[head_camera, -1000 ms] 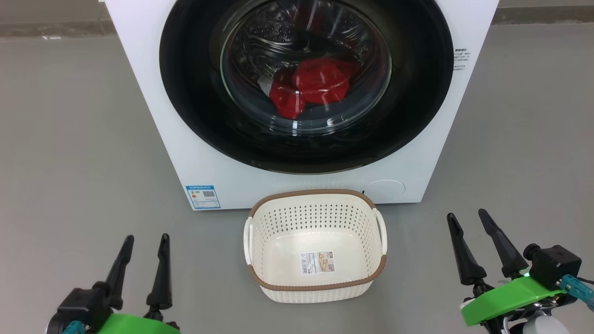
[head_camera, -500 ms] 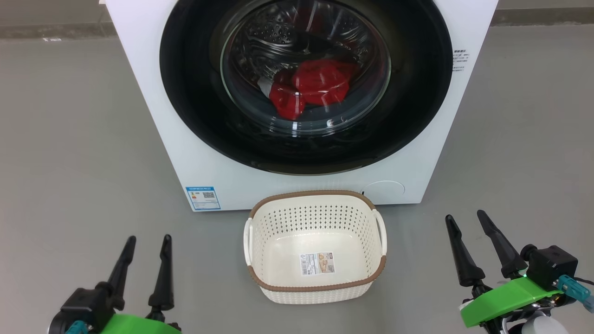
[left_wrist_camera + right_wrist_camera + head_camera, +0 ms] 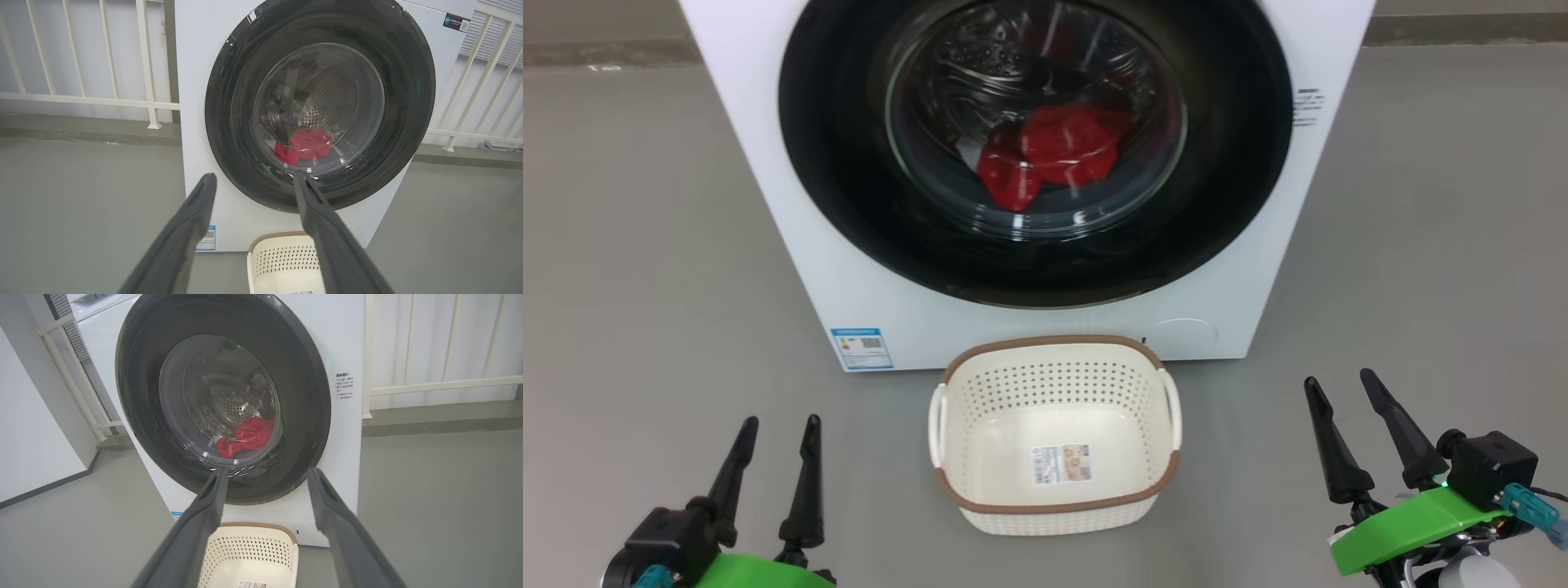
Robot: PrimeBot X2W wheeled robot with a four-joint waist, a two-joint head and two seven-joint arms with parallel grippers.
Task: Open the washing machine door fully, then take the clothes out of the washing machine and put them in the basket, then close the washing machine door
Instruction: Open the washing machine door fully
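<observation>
Now washing machine door (image 3: 849, 220) closed, clothes (image 3: 1058, 147) behind glass; left fingers (image 3: 805, 490) spread, right fingers (image 3: 1331, 457) spread.

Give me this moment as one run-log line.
washing machine door: shut | clothes: inside drum | basket: empty, on floor | left gripper: open, empty | right gripper: open, empty

1. The head camera has shifted, seemingly a little to the right.
2. So the big white boxy washing machine (image 3: 890, 318) and the small cream perforated plastic basket (image 3: 1054, 520) sit further left in its view.
3. Neither has itself moved.
</observation>
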